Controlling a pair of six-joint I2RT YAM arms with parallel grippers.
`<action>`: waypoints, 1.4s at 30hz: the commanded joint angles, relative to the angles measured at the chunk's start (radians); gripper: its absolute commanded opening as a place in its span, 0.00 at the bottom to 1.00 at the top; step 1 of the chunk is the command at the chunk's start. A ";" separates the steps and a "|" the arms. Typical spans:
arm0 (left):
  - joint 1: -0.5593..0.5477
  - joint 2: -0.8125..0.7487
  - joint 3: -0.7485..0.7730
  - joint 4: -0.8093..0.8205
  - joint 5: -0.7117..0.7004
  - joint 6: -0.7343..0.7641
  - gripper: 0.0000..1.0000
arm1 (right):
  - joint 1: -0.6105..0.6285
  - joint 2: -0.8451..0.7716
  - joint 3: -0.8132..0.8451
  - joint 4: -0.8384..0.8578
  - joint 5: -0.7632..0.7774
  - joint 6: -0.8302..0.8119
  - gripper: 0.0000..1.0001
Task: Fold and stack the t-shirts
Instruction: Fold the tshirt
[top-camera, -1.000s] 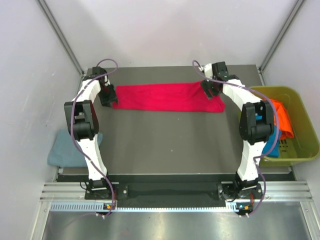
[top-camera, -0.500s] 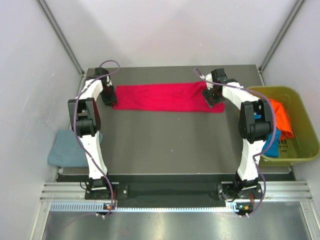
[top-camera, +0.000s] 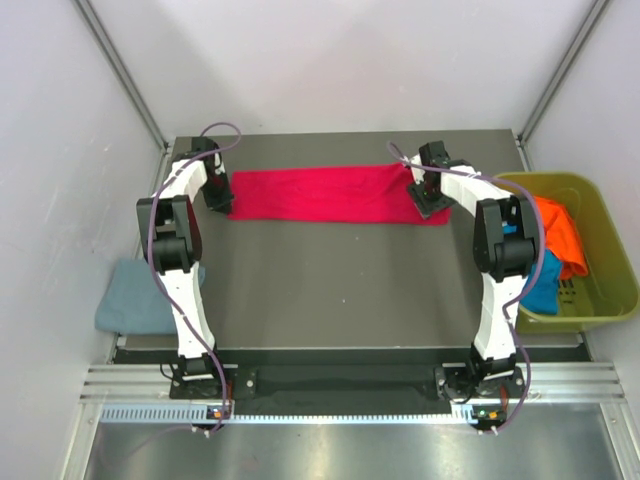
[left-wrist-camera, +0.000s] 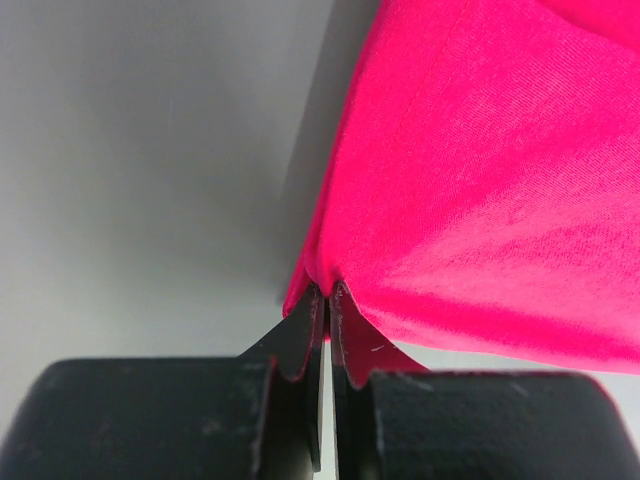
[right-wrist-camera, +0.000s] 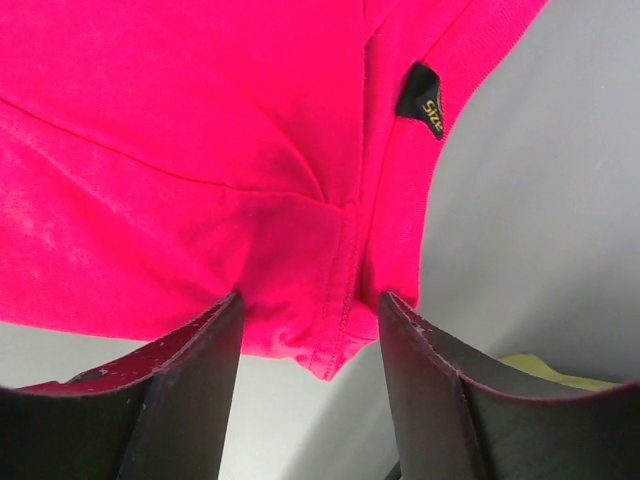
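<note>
Now the crimson t-shirt (top-camera: 320, 195) lies as a long band across the far part of the tabletop (top-camera: 330, 290), its long axis running left to right. Our left pincer (left-wrist-camera: 325, 300) pinches its left end. Our right pincer (right-wrist-camera: 310, 310) is spread around the right end. The grey-blue t-shirt (top-camera: 130, 300) lies off to the left. The olive bin (top-camera: 610, 300) on the right holds the orange t-shirt (top-camera: 565, 235) and the turquoise t-shirt (top-camera: 543, 285).

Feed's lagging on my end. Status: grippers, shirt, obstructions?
Left gripper shut on red t-shirt corner. Right gripper open, fingers straddling the opposite end. Shirt folded in a strip across far table. Nothing in the way.
</note>
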 joint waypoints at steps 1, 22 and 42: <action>0.001 -0.036 -0.005 0.008 -0.017 0.012 0.00 | -0.018 -0.030 0.032 -0.013 0.053 0.007 0.56; 0.001 -0.057 -0.027 0.005 -0.020 0.017 0.00 | -0.041 -0.106 -0.054 -0.068 0.003 0.041 0.51; 0.000 -0.109 -0.086 0.005 -0.033 0.027 0.00 | -0.072 0.032 0.041 -0.062 -0.076 0.024 0.26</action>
